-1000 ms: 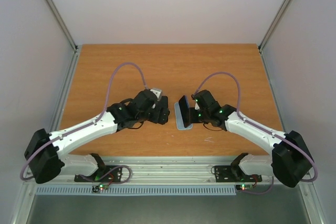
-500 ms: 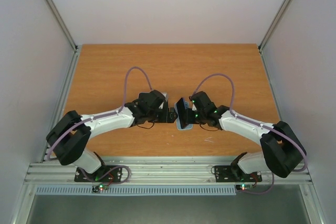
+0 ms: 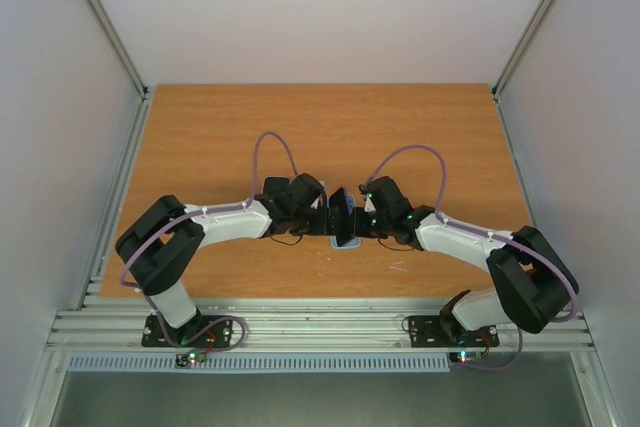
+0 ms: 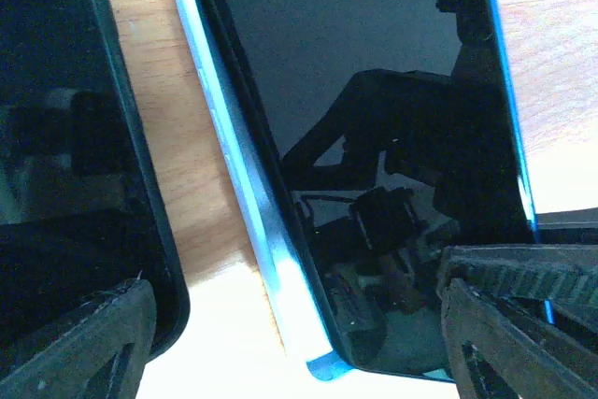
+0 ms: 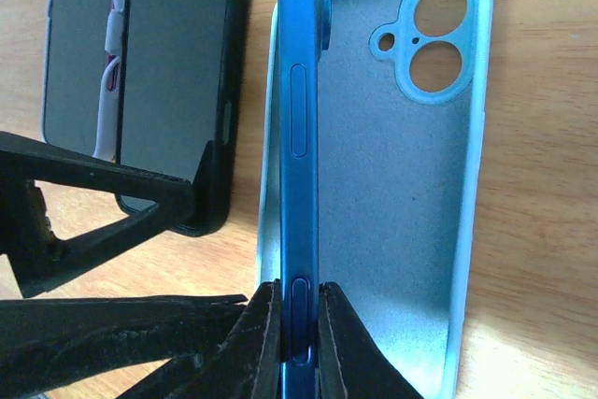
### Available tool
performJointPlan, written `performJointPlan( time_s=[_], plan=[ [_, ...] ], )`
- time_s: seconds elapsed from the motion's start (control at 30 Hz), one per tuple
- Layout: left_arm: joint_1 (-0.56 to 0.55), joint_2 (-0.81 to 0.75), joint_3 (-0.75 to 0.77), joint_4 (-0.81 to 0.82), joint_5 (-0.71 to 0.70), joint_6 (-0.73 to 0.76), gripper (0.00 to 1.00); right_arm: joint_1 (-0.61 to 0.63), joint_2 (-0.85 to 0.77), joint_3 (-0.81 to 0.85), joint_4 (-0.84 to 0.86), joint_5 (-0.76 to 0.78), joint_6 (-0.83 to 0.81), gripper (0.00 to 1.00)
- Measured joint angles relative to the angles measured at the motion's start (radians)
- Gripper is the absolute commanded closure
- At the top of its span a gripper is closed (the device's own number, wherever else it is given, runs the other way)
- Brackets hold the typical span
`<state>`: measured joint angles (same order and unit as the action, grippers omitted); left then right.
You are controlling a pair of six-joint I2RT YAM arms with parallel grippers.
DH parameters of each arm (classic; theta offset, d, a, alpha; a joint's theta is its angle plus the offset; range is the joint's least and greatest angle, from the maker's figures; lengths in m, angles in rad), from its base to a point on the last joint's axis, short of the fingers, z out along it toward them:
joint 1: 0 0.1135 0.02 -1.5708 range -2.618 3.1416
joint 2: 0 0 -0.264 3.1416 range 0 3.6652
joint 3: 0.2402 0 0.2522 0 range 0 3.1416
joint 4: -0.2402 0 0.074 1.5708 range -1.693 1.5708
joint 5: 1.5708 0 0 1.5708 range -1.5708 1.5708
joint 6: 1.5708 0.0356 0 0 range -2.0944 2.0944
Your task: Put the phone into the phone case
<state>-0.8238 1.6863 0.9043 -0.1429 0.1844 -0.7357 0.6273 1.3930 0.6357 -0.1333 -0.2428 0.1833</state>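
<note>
Right claw [image 5: 299, 320]: grasping blue phone [image 5: 301, 137], edge-up against phone case [image 5: 392, 193].
Left claw [image 4: 294, 296]: released.
Risk: phone may tip outside case wall.

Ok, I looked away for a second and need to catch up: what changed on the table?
The left tool swung in toward the middle and, jaws open, now sits right at the phone. Nothing was grabbed or released. The right tool still pinches the phone, which stands on edge over the case, barely shifted.
</note>
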Motion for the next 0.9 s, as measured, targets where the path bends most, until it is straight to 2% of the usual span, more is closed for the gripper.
performJointPlan(
  time_s=[0.57,0.9],
  plan=[
    [0.023,0.018,-0.013,0.055,0.014,-0.058,0.22,-0.024,0.034,-0.074,0.194,-0.077,0.130,0.99],
    [0.014,-0.003,-0.049,0.109,0.014,-0.095,0.20,-0.025,0.011,-0.092,0.188,-0.070,0.145,0.99]
  ],
)
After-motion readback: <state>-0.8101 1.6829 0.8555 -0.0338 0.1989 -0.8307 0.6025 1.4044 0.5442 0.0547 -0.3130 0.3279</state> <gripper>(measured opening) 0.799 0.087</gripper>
